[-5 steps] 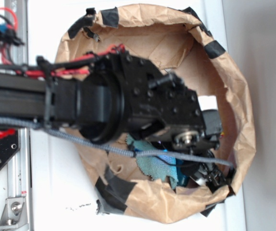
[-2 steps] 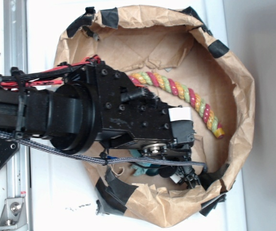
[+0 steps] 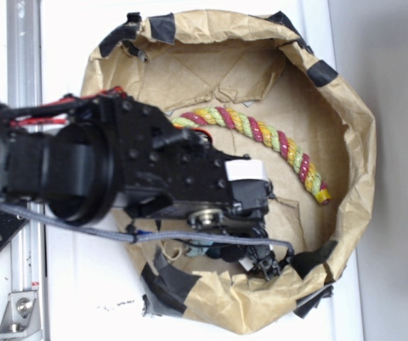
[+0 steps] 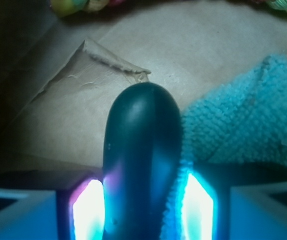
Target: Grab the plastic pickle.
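Gripper fingers sit narrowly apart, one on each side of the pickle, apparently clamping it beside the cloth. Since a second ago the arm has drawn back, uncovering the rope in the bag. That suggests the grab is made and lifting begun.

Pickle: dark green, smooth, glossy, oblong, rounded end seen pointing away in wrist view. Faint seam seen along top. Near end cut off by frame edge; full length not visible. Lies over brown paper, teal cloth touching its right side. Hidden behind arm in exterior view.
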Tool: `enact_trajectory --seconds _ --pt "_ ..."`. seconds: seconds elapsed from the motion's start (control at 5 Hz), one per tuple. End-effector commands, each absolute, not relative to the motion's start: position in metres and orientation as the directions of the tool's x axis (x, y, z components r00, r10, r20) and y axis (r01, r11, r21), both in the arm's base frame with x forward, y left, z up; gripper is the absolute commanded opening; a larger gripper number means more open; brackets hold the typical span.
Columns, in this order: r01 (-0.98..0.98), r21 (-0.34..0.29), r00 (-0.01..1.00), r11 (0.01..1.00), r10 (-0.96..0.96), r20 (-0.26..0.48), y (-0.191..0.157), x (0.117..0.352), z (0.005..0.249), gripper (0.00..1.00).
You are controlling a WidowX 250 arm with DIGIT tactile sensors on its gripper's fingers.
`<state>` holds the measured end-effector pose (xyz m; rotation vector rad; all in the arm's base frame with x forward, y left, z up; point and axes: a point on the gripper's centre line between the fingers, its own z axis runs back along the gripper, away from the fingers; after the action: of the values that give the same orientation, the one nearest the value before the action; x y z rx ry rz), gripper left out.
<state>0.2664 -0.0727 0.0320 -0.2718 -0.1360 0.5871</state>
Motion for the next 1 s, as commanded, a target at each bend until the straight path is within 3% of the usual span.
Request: enact_trajectory --seconds 0.0,0.2,0.6,0.8 --pt "-0.467 -0.393 0.818 0.792 0.556 0.15 -0.051 0.27 0.076 0.0" --pt "-0.453 -0.367 0.826 0.812 0.537 0.168 -0.046 0.277 0.089 1.0" --pt "-0.412 -0.332 0.854 0.849 0.487 0.185 -0.059 0.286 0.078 1.0" --pt "-0.234 -0.366 0.9 0.901 0.343 0.269 -0.071 0.307 0.073 1.0"
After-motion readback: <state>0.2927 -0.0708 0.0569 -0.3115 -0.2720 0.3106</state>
